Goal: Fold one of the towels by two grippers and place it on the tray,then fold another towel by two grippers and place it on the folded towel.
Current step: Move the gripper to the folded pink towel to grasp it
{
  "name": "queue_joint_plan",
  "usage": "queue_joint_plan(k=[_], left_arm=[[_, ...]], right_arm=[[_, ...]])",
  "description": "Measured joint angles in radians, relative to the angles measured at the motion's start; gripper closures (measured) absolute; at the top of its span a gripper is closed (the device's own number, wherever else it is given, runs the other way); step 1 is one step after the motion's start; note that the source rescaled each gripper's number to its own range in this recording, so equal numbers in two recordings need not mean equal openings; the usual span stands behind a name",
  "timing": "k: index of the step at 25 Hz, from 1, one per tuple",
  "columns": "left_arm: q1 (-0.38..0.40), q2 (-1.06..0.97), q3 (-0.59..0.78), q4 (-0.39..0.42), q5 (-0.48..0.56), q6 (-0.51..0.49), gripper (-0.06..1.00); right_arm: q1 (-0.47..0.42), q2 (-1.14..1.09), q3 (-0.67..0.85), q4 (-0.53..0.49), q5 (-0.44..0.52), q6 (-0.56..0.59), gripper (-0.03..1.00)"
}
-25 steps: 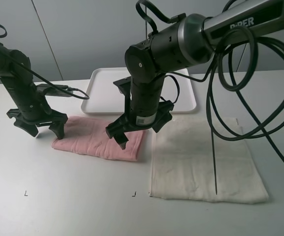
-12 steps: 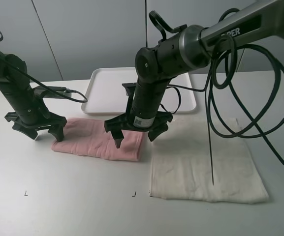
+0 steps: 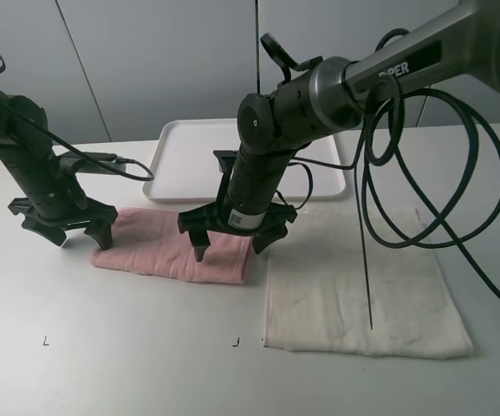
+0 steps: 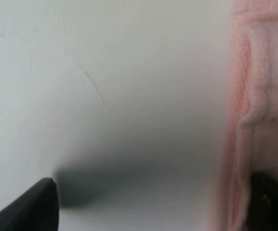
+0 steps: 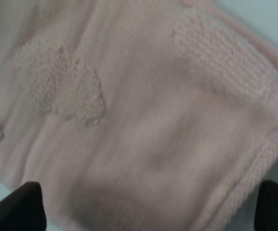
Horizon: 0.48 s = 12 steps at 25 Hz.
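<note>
Both grippers are spread wide and hold nothing. Left gripper [image 3: 83, 237] straddles the short end of the pink towel [image 3: 159, 247] that is nearer the tray [image 3: 185, 165]. In the wrist view one finger is over cloth [image 4: 254, 120] and the other over bare worktop [image 4: 105, 96]. Right gripper [image 3: 229, 249] hangs over the towel's other end, with cloth [image 5: 143, 125] filling most of the gap between its fingers.

Location: pink towel lies flat on the worktop, just in front of the tray's near long edge and not on it. It looks like a doubled strip. Cream towel [image 3: 353, 286] lies flat in front of the tray's right corner, close beside the pink one.

Risks, as I judge them:
- The left side may close on the top layer only, or slide off the edge. The strip would then peel open on lift.
- The right side straddles the end. Closing there would pinch the edge, but the corners may not match.
- Uneven grip heights would give a skewed fold and overhang on the tray.
- My right arm's cable [image 3: 366, 260] dangles over the cream towel. A swing toward the tray could drag it.

Orientation: the long axis runs roughly parallel to the tray's near long edge, slightly skewed. The end under the right gripper sits farther from the tray. I can't tell which long side is the fold.
</note>
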Motion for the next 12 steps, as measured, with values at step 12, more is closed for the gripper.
queue_joint_plan(k=[12], left_arm=[[0.000, 0.000, 0.000, 0.000, 0.000, 0.000, -0.05]], right_arm=[[0.000, 0.002, 0.000, -0.055, -0.012, 0.004, 0.04]])
